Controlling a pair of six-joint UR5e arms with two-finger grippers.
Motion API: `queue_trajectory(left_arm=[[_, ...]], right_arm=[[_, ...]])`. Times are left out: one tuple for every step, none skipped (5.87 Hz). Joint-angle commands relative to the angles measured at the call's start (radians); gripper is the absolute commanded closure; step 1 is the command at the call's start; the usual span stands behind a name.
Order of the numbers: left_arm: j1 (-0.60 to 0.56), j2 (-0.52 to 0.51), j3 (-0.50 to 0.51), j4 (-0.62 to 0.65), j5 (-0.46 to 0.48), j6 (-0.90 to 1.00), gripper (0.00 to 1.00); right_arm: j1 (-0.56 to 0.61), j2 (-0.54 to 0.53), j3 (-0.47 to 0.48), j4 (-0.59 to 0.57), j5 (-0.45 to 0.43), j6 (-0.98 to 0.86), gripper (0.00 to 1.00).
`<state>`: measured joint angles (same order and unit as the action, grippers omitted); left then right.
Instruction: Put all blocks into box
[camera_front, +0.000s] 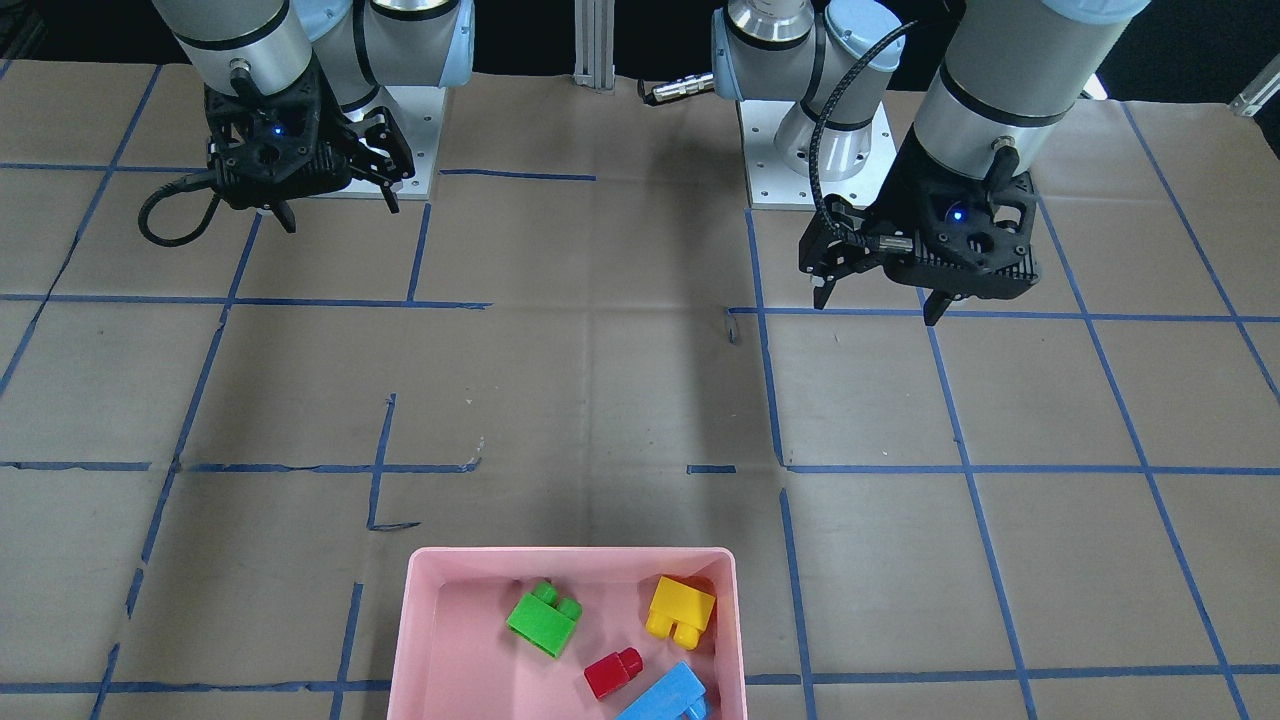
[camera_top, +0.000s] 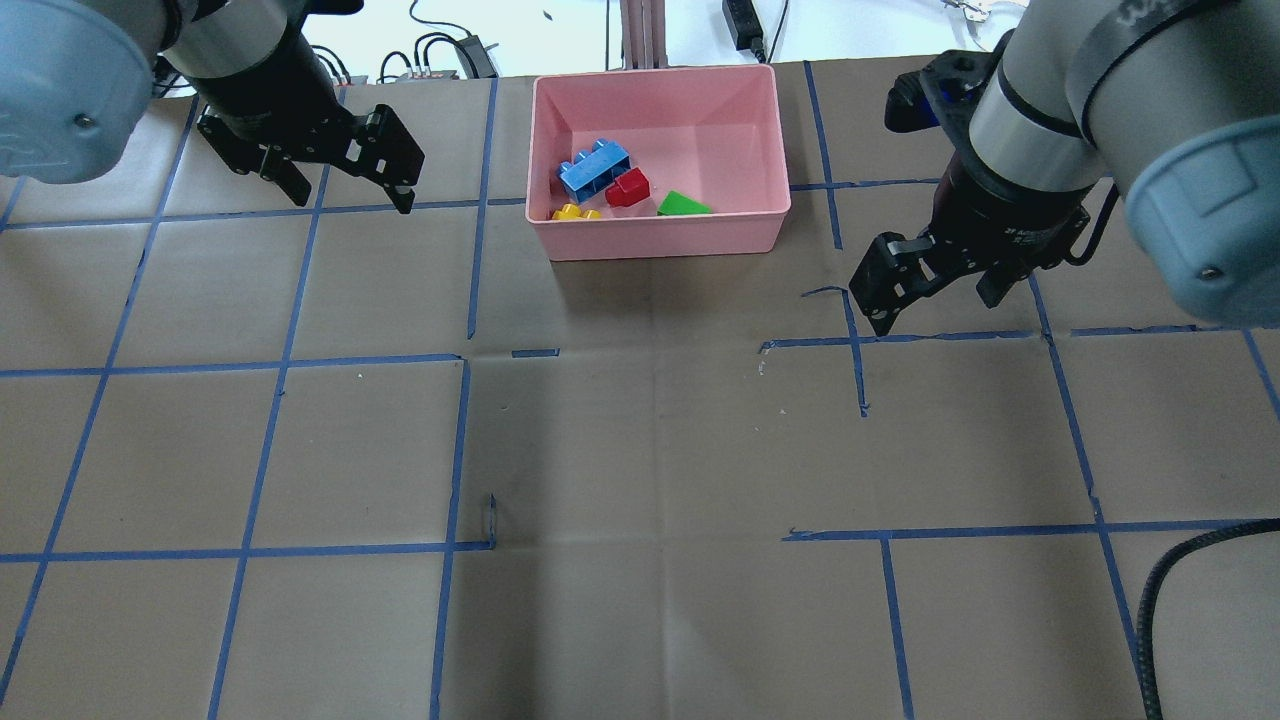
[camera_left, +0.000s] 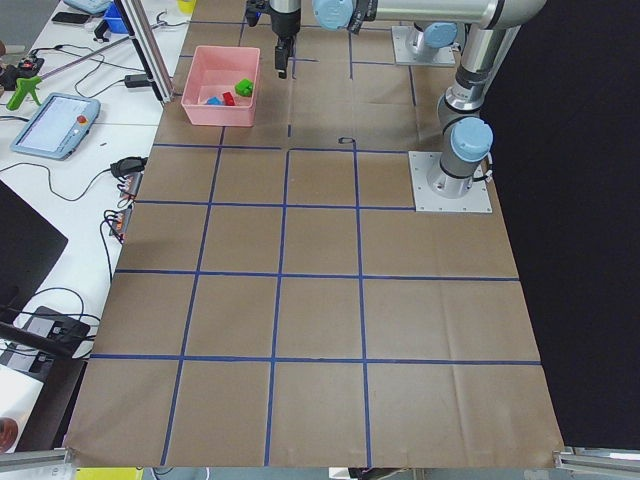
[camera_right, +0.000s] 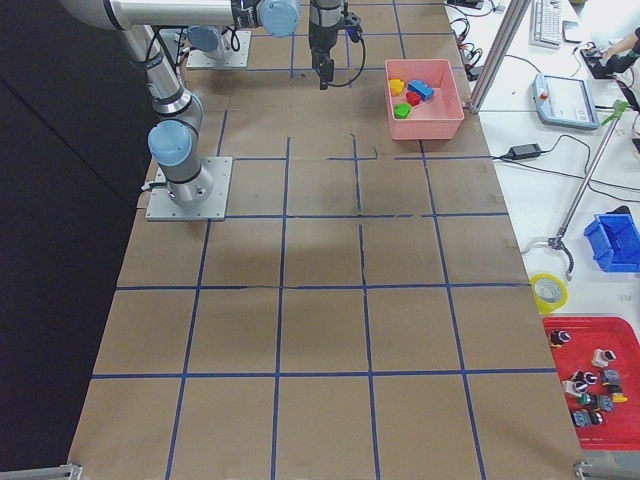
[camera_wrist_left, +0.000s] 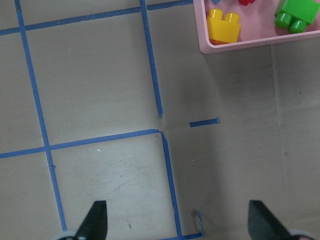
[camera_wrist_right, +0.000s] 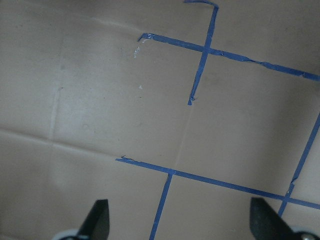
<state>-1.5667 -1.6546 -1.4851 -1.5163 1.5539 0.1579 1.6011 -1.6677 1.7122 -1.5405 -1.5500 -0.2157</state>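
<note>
The pink box (camera_front: 570, 551) stands at the table's far middle and also shows in the overhead view (camera_top: 660, 236). In it lie the green block (camera_front: 543, 620), the yellow block (camera_front: 680, 610), the red block (camera_front: 612, 673) and the blue block (camera_front: 665, 695). My left gripper (camera_top: 350, 195) is open and empty, above the table beside the box. Its wrist view shows its gripper (camera_wrist_left: 178, 222), the yellow block (camera_wrist_left: 223, 26) and the green block (camera_wrist_left: 296, 12) in the box corner (camera_wrist_left: 240, 46). My right gripper (camera_top: 935, 312) is open and empty on the box's other side, over bare paper (camera_wrist_right: 180, 222).
The table is covered in brown paper with a blue tape grid (camera_top: 460, 450). Both arm bases (camera_front: 800, 150) stand at the robot's edge. Cables and a tablet (camera_left: 55, 125) lie on the bench beyond the box.
</note>
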Motion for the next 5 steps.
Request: queue_trajectory(left_arm=[[0.001,0.001,0.003,0.007,0.002,-0.003,0.00],[0.001,0.001,-0.006,0.033,0.002,-0.001,0.00],[0.001,0.004,-0.009,0.037,0.002,-0.001,0.00],[0.001,0.001,-0.009,0.038,0.002,-0.007,0.00],[0.001,0.006,-0.012,0.038,0.002,-0.014,0.00]], right_arm=[[-0.003,0.014,0.010,0.000,-0.004,0.015,0.00],[-0.007,0.019,0.012,-0.003,-0.005,0.082,0.00],[-0.010,0.020,0.012,-0.012,-0.005,0.129,0.00],[-0.010,0.020,0.012,-0.012,-0.005,0.200,0.00],[-0.010,0.020,0.011,-0.013,-0.005,0.206,0.00]])
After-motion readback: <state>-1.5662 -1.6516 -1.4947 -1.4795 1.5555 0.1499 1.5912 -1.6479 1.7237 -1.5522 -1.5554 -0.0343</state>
